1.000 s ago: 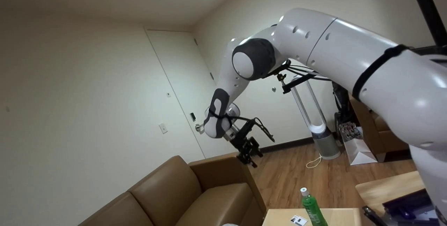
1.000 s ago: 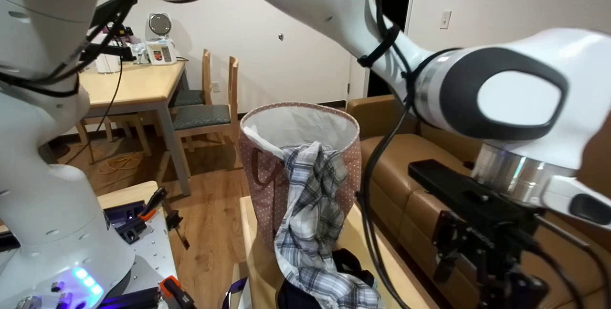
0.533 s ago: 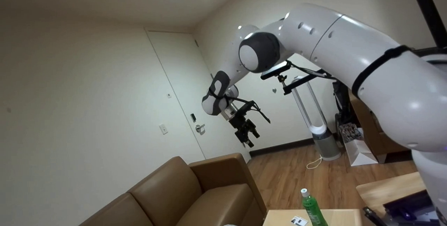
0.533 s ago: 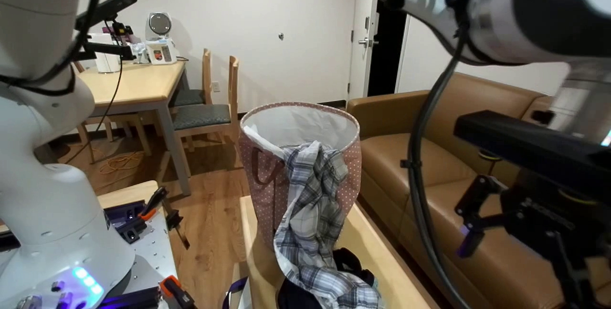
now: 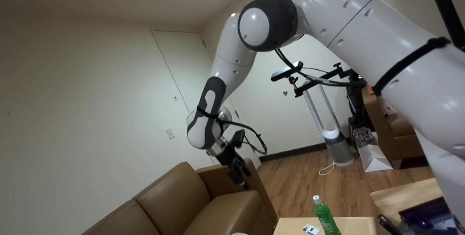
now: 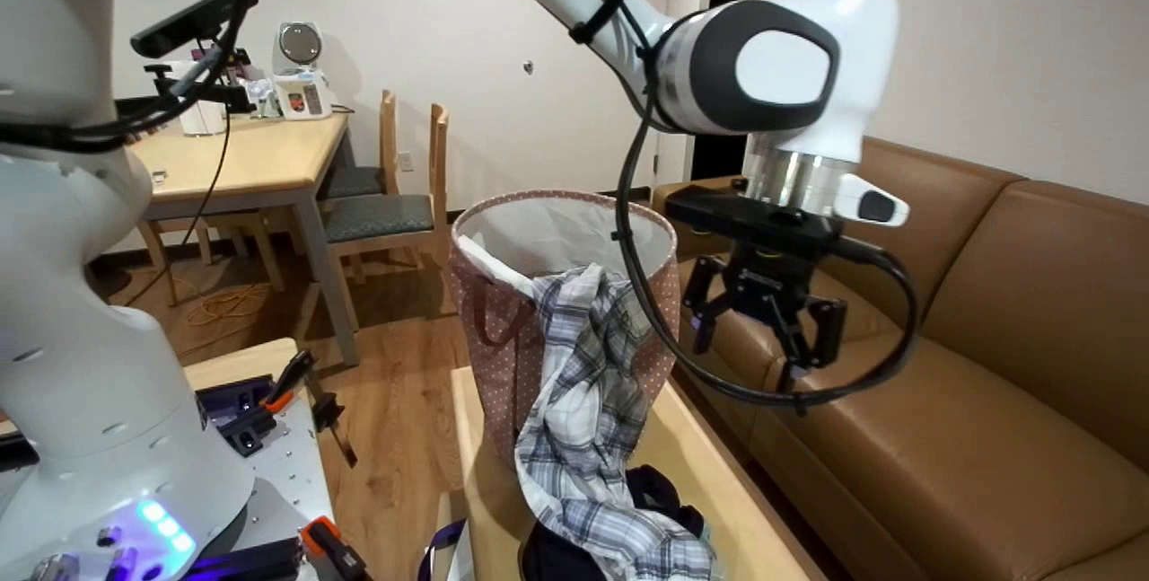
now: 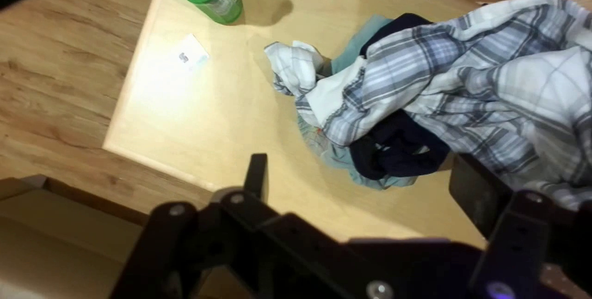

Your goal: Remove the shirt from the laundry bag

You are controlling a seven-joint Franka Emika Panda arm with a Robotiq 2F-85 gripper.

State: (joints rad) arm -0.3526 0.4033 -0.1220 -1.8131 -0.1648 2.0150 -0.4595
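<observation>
The grey and white plaid shirt [image 6: 583,410] hangs over the front rim of the pink polka-dot laundry bag [image 6: 503,383]. Its lower end rests on dark clothes [image 6: 561,558] on the wooden table. In the wrist view the shirt [image 7: 407,68] lies partly over dark and light blue-green clothes, with its upper part out of frame. My gripper [image 6: 745,352] is open and empty, to the right of the bag and above the sofa side. Its spread fingers also show in the wrist view [image 7: 367,181] and small in an exterior view [image 5: 245,179]. What lies deep in the bag is hidden.
A green bottle [image 7: 217,1] and a white card [image 7: 190,53] stand and lie on the wooden table [image 7: 208,118]. A brown sofa [image 6: 951,437] runs along the right. The arm's cable [image 6: 664,330] loops in front of the bag's right side.
My gripper first rose, then came down and swung left, closer to the bag and farther from that camera. The shirt and the bag have not visibly moved.
</observation>
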